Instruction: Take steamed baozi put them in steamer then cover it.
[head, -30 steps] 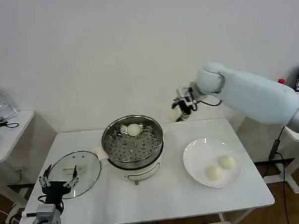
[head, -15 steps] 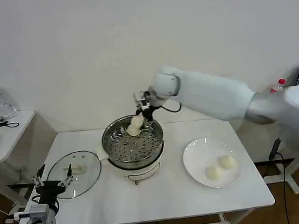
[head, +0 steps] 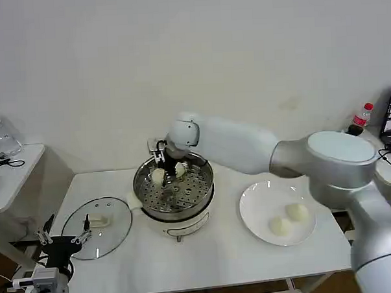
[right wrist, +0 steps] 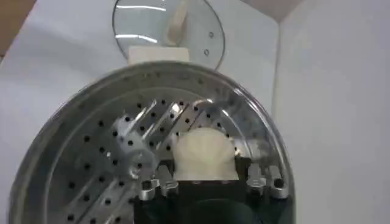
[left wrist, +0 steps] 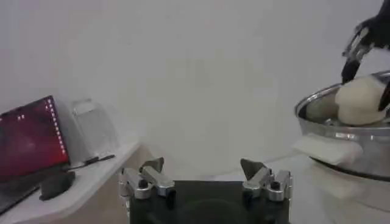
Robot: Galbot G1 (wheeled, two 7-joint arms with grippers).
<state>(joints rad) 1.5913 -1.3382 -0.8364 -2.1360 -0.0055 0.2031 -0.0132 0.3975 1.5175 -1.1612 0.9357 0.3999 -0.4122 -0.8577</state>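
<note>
A baozi (head: 158, 176) is clamped in the right gripper (head: 161, 167) just above the steamer (head: 174, 189) floor at about 10 o'clock, another bun (head: 180, 168) sits at 12, left gripper (head: 59, 242) spread apart.

The head view looks forward and down from above the white table (head: 207, 256) toward a plain wall. The left wrist view sits low off the table's left end, facing level past its gripper. The right wrist view hangs close above the steamer (right wrist: 79, 152), which all three share.
</note>
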